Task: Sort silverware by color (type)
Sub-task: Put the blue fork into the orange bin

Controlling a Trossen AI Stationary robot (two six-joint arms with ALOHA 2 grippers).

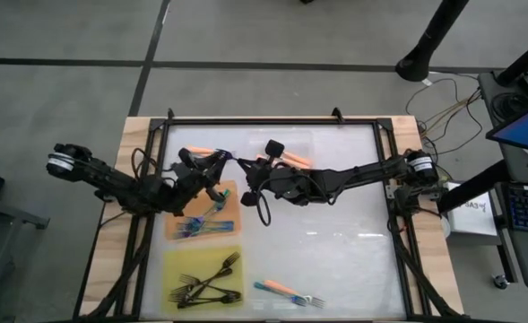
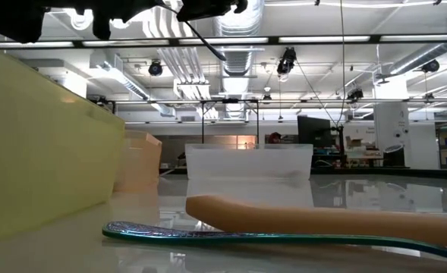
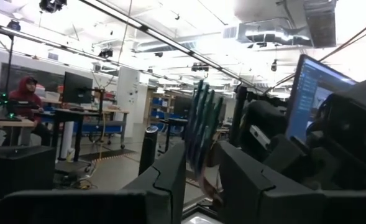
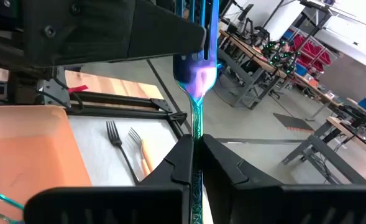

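Both grippers meet above the table's far half, beside the orange mat; a teal fork is held between them. Right gripper is pressed together on the fork's handle; left gripper pinches its tines (fingers on either side, part closed). More teal forks lie on the orange mat; black forks lie piled on the yellow mat; an orange fork and a teal one rest near the table's front edge, other orange ones by the far side.
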